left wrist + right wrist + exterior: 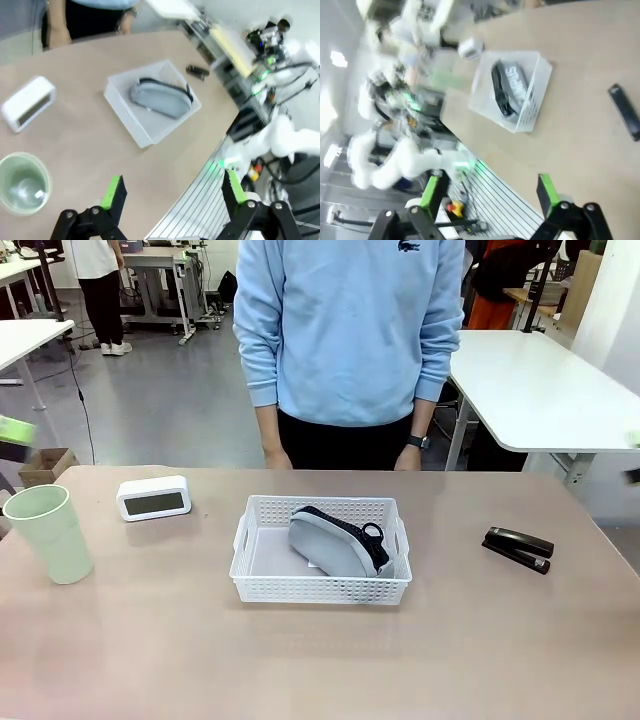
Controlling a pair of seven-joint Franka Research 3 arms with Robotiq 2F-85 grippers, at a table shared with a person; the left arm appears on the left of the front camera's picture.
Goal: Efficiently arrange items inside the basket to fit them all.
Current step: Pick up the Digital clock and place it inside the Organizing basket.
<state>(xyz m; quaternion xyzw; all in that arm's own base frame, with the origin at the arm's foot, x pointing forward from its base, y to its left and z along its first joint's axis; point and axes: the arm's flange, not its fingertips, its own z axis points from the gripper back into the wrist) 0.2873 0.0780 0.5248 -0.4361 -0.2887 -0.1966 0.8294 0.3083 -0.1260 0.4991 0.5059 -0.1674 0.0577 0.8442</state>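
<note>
Grey zip case [330,543] lies inside white basket [320,590], frame centre. Outside it: pale green cup [50,532] far left, white block [153,498] upper left, black stapler [518,549] right. Left gripper [173,186] and right gripper [488,189] both spread wide, empty.

L gripper [172,190] seen at bottom of frame, jaws spread wide, nothing held betw. the green pads [112,191]. R gripper [487,189] likewise at bottom of frame, jaws wide, empty. White R arm [287,140] seen blurred at right edge. Person's hands [277,457] hung low at upper centre, both empty
</note>
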